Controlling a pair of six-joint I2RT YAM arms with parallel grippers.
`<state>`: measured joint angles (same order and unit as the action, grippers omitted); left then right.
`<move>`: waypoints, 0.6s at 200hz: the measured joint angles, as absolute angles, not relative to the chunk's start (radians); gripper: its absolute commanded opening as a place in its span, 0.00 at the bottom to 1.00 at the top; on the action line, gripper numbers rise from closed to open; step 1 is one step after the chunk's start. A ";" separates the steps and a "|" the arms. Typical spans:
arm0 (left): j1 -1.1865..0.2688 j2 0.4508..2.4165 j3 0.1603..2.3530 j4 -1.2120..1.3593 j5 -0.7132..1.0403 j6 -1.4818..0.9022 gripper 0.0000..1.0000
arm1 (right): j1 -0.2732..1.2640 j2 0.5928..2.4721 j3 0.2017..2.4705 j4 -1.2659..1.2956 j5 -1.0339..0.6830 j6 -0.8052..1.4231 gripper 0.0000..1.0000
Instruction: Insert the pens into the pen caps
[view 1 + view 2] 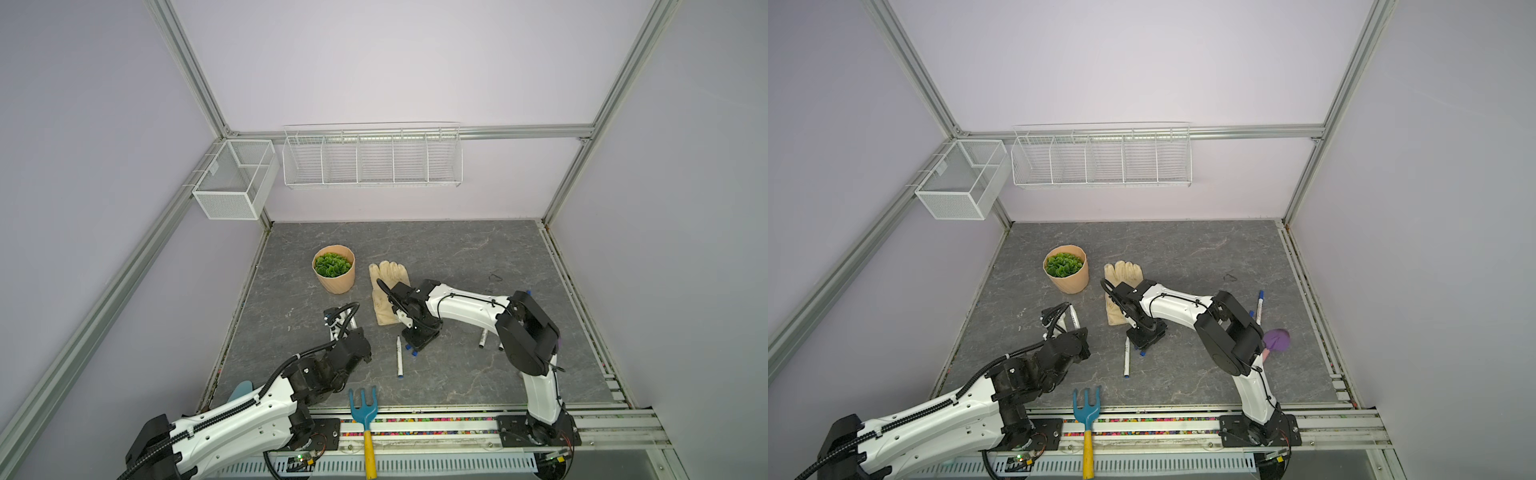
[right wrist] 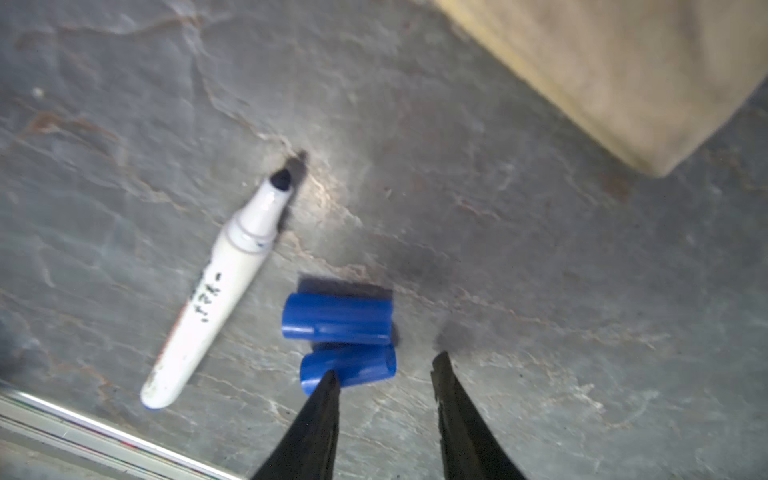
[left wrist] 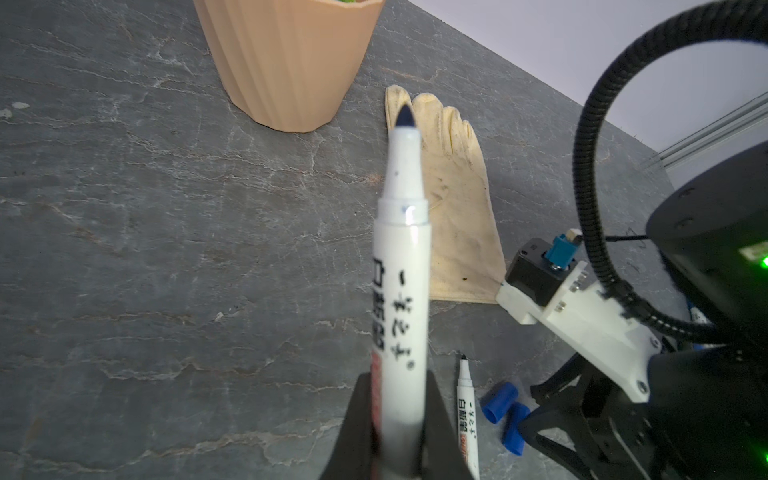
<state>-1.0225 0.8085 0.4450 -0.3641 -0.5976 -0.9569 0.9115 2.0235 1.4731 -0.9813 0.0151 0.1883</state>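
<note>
Beside the glove [image 1: 388, 270], the right claw [image 2: 386, 365] hangs spread over blue pen caps [image 2: 336, 318]; the left claw [image 3: 397, 382] pinches a pen [image 3: 401, 270], nib outward for capping.

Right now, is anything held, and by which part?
Left gripper clamps an uncapped pen by its lower barrel. Right gripper holds nothing, jaws open over blue caps.

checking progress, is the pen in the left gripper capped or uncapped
Uncapped: the pen in the left gripper shows its bare dark tip, with no cap on it.
</note>
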 measured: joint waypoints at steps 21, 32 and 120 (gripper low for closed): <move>-1.023 0.825 0.445 -0.355 -0.591 -0.953 0.00 | 0.912 1.999 1.440 -0.966 0.021 0.189 0.41; -1.023 0.834 0.445 -0.349 -0.586 -0.949 0.00 | 0.912 1.982 1.420 -0.955 0.014 0.190 0.41; -1.023 0.871 0.445 -0.314 -0.562 -0.936 0.00 | 0.912 1.905 1.321 -0.924 -0.084 0.186 0.43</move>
